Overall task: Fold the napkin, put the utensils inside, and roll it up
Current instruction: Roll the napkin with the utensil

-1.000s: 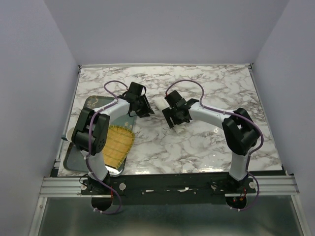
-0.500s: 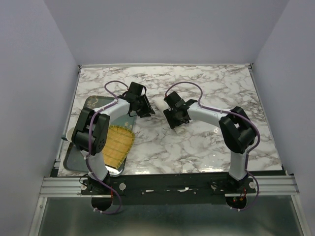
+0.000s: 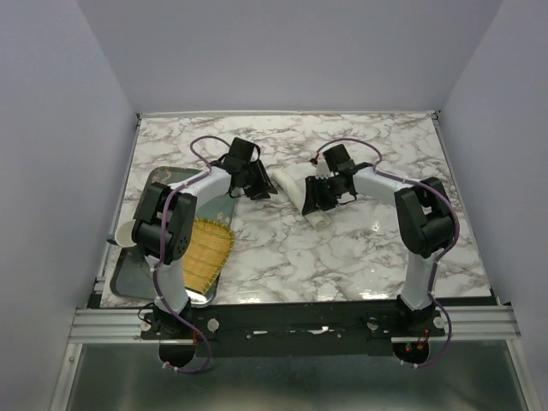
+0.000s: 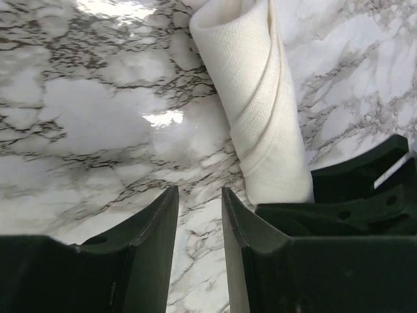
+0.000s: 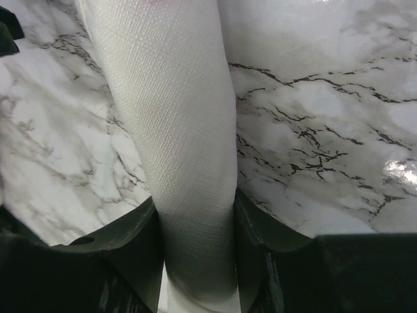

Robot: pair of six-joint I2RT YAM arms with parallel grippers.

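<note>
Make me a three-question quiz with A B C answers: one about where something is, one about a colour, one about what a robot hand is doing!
1. Where does the yellow mat lie? A on the tray B on the marble C on the wall
2. What colour is the napkin? A blue B cream-white C green
3. What is the right gripper doing? A hanging open B holding a fork C squeezing the rolled napkin
Answers: A, the mat lies on the tray at left. B, the cloth looks cream-white. C, it presses both sides of the roll.
</note>
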